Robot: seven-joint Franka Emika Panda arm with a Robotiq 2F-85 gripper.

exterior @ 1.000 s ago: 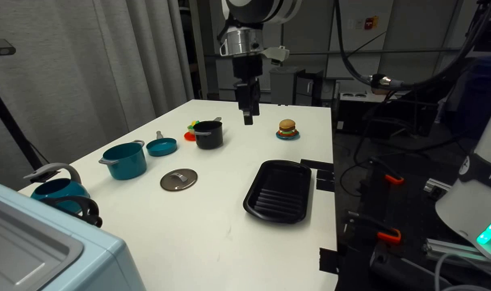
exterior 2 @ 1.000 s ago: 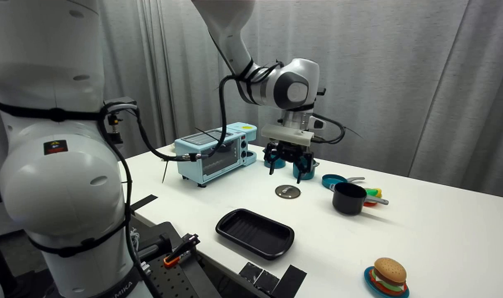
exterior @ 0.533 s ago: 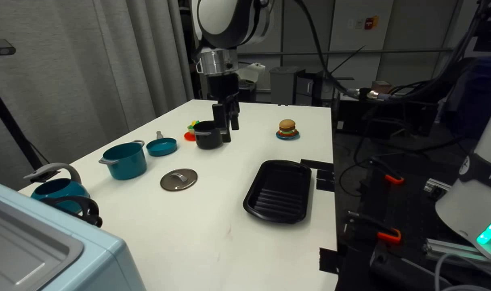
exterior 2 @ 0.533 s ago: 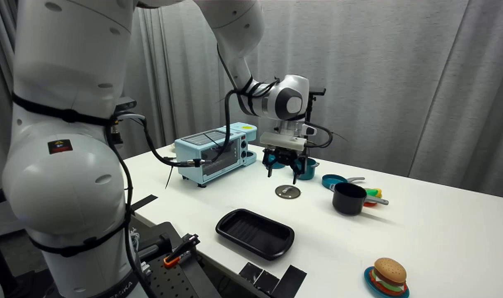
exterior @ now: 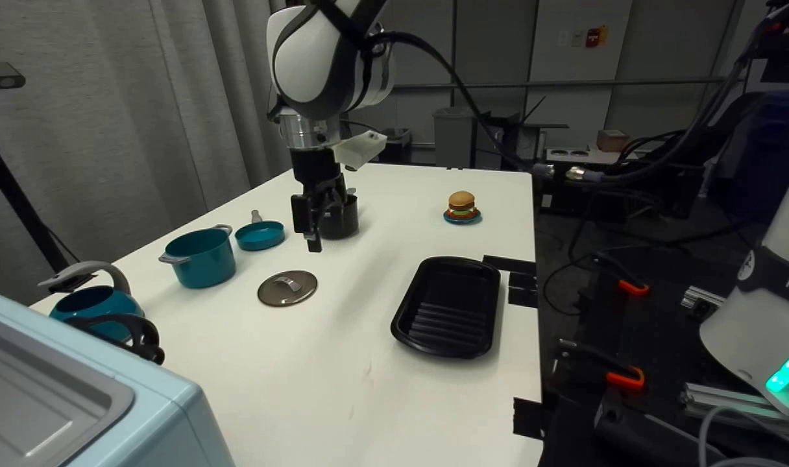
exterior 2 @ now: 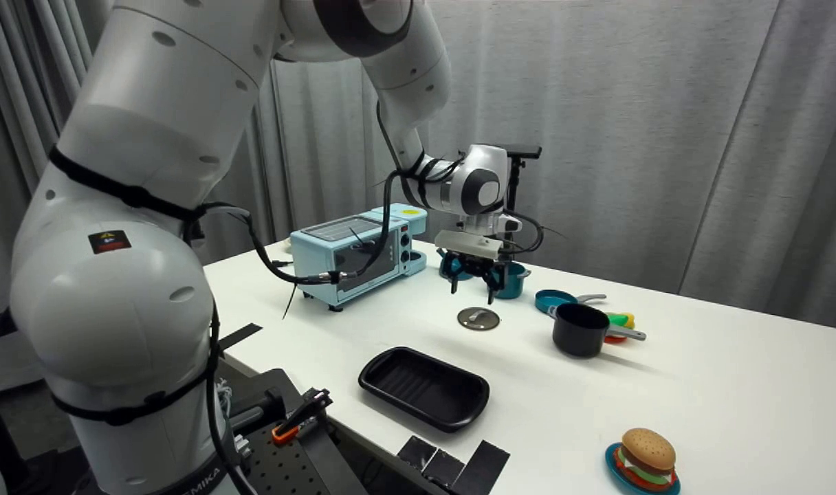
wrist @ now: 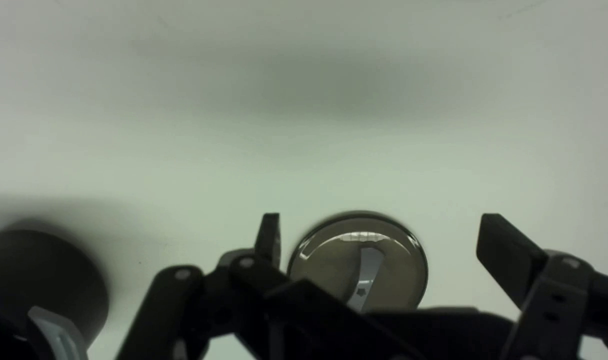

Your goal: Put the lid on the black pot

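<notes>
The lid (exterior: pixel 278 296) is a flat round brown-grey disc with a grey handle, lying on the white table in both exterior views (exterior 2: pixel 478 319). The black pot (exterior 2: pixel 575 335) stands upright with an open top and a grey handle; in an exterior view my gripper partly covers it (exterior: pixel 344 220). My gripper (exterior 2: pixel 472 293) is open and empty, above the table and near the lid. In the wrist view the lid (wrist: pixel 324 265) shows between the open fingers, nearer the left one, its lower part hidden by the gripper. The black pot (wrist: pixel 39 275) shows at lower left.
A teal pot (exterior: pixel 203 259), a teal pan (exterior: pixel 259 237) and a teal kettle (exterior: pixel 93 305) stand near the lid. A black grill pan (exterior 2: pixel 425 388) lies nearer the robot base. A toy burger (exterior 2: pixel 648 454) and a light blue oven (exterior 2: pixel 356 254) are also on the table.
My gripper has moved down and toward the lid, leftward in an exterior view, and stays open. The lid and the black pot have not moved.
</notes>
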